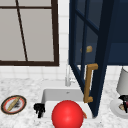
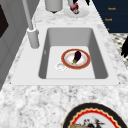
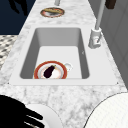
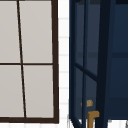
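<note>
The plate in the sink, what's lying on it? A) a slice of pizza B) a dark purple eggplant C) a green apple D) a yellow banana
B: in the left side view the red-rimmed plate on the floor of the sink carries a dark purple eggplant, and the right side view shows the same.

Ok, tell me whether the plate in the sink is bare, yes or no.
No: in the left side view the red-rimmed plate on the sink floor carries a dark eggplant.
</note>
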